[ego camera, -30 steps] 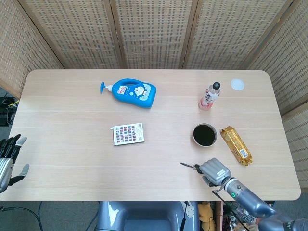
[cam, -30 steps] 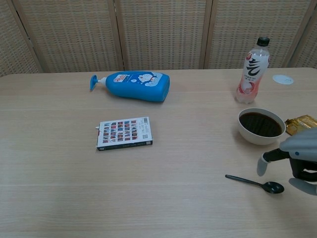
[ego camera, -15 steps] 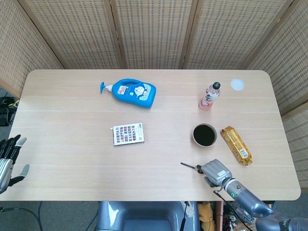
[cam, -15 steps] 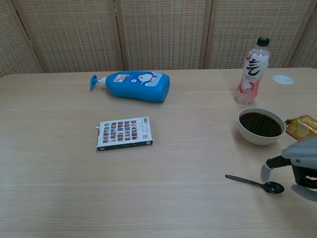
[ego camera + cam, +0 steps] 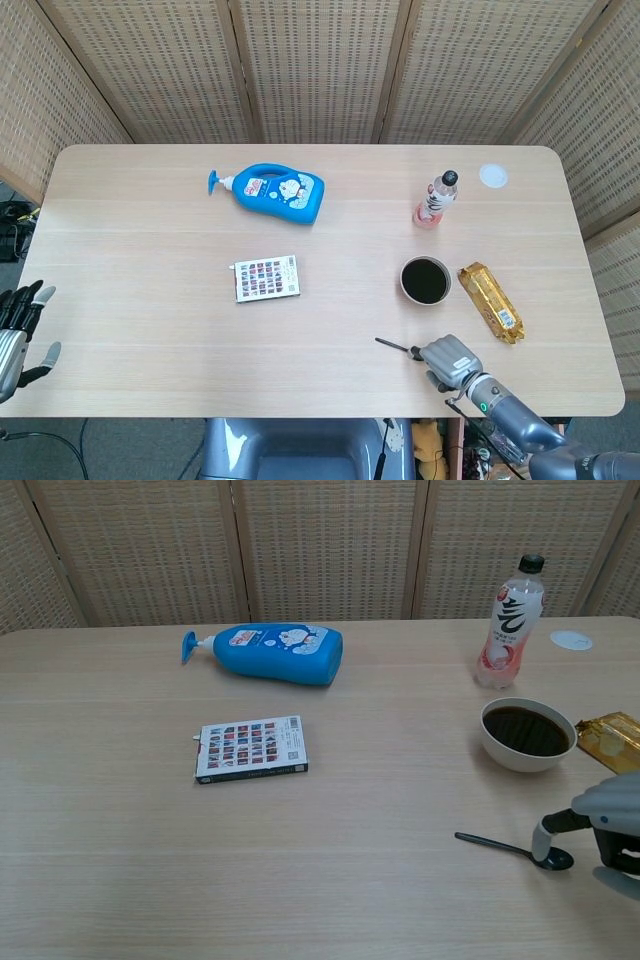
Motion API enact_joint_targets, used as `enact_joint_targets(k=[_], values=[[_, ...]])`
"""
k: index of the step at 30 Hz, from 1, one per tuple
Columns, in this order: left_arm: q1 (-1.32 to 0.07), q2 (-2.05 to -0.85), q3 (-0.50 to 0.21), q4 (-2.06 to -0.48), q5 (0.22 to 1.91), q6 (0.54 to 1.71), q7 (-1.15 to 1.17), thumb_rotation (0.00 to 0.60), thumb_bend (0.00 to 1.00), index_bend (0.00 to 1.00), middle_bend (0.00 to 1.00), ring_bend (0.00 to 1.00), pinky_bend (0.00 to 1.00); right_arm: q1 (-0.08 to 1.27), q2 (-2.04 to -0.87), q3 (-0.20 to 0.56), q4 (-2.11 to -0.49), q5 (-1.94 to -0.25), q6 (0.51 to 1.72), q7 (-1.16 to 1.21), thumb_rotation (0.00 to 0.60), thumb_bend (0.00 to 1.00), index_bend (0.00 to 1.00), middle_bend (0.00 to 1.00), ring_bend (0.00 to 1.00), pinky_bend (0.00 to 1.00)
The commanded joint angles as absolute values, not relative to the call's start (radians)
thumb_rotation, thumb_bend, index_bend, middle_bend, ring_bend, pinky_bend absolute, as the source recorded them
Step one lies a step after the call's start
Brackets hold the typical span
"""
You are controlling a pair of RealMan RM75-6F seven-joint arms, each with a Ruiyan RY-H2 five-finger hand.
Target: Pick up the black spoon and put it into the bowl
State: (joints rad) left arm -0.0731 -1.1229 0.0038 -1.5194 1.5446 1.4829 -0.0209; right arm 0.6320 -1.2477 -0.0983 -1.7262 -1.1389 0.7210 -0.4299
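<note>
The black spoon (image 5: pixel 495 845) lies flat on the table near its front right, handle pointing left; in the head view only its handle (image 5: pixel 392 345) shows. My right hand (image 5: pixel 610 825) hangs low over the spoon's bowl end, one fingertip (image 5: pixel 543 840) touching it, the other fingers apart from it. From above, the right hand (image 5: pixel 450 360) covers that end. The white bowl (image 5: pixel 515 757), dark inside, stands just behind the spoon, its rim (image 5: pixel 404 283) apart from the hand. My left hand (image 5: pixel 20 330) stays off the table's left edge with fingers spread, holding nothing.
A gold snack packet (image 5: pixel 490 302) lies right of the bowl. A pink drink bottle (image 5: pixel 436 200) stands behind it, with a white lid (image 5: pixel 492 176) further back. A blue pump bottle (image 5: pixel 272 190) lies at the back centre, and a small printed box (image 5: pixel 266 277) mid-table.
My right hand has sunk lower and drawn slightly toward the front edge, its fingertip coming down onto the spoon's bowl end. The spoon and left hand have not moved.
</note>
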Motion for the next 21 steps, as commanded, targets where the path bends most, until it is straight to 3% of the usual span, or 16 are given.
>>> enact_joint_targets(k=[1,21], values=[[-0.073,-1.123,0.003,-1.519,1.543,1.482,-0.020,0.600,0.42,0.00,0.00,0.00,0.00,0.633,-1.254,-0.100,-1.713,-1.134,0.722,-0.427,0.600,0.75,0.27,1.00,0.99,1.00],[-0.074,-1.125,0.004,-1.518,1.542,1.479,-0.019,0.600,0.42,0.00,0.00,0.00,0.00,0.649,-1.278,-0.112,-1.633,-1.100,0.718,-0.425,0.600,0.75,0.27,1.00,0.99,1.00]])
